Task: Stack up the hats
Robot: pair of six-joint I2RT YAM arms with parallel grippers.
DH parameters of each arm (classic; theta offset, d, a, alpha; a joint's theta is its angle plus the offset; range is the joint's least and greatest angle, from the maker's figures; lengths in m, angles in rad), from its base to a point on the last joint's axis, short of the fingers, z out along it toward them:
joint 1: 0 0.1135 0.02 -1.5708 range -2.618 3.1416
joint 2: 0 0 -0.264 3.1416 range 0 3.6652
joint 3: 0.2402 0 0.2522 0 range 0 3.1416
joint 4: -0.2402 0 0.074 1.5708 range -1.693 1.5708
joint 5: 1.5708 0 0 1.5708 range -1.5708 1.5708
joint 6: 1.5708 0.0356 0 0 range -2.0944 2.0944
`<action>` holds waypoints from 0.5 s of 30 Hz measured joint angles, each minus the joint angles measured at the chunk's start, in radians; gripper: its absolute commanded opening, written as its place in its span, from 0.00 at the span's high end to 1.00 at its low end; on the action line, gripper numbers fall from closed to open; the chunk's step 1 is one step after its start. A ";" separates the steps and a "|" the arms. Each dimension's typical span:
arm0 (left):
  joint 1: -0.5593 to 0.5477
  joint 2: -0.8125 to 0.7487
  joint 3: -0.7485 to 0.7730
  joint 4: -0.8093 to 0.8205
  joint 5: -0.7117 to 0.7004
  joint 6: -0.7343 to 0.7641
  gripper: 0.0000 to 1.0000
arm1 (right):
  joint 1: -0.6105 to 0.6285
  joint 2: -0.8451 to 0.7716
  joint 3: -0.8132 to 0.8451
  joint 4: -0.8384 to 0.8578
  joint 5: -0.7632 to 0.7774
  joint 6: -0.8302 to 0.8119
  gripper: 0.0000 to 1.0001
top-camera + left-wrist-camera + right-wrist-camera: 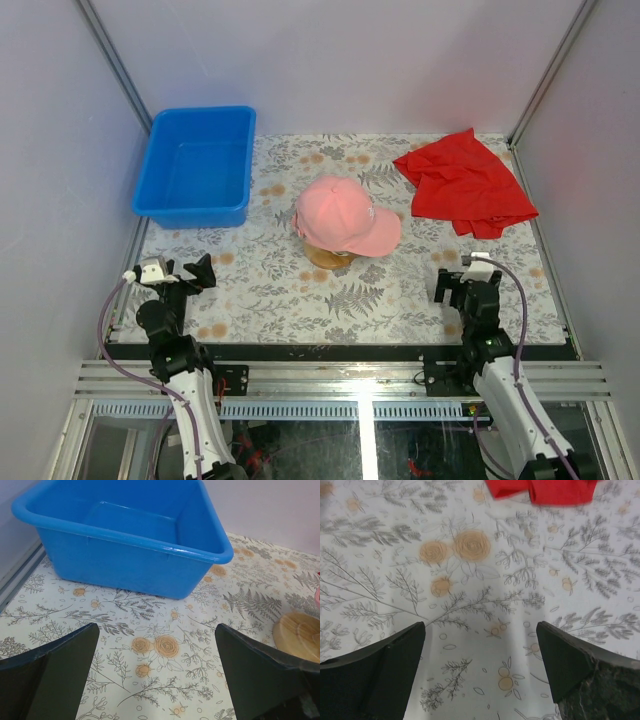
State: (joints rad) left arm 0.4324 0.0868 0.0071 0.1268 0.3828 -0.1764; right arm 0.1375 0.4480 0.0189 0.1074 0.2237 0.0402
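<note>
Shows pink cap point(345, 217) mid-frame atop wooden stand point(328, 257), brim pointing right. Leaves left hand point(203, 272) lower left, right hand point(466, 290) lower right, both wide open, empty; right likely nearer brim.

hat point(345, 215) on stand point(328, 256), bin point(190, 211) left, cloth point(463, 185) right

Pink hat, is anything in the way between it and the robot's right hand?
No, nothing visible. Only bare flowery table lies between the right hand and the pink hat. The red cloth sits farther back, off that path.
</note>
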 measured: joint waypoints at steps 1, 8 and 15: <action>0.000 0.000 0.000 0.000 0.000 0.000 0.00 | 0.000 -0.045 -0.013 -0.024 0.002 -0.004 0.01; 0.000 0.000 0.000 0.000 0.000 0.000 0.00 | 0.000 -0.234 -0.013 0.063 -0.011 -0.024 0.01; 0.000 0.000 0.000 0.000 0.000 0.000 0.00 | 0.000 -0.140 -0.013 0.085 -0.034 -0.033 0.01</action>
State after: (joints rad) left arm 0.4324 0.0868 0.0071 0.1272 0.3832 -0.1764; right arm 0.1375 0.3077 0.0059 0.1921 0.1898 0.0074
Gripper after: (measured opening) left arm 0.996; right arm 0.993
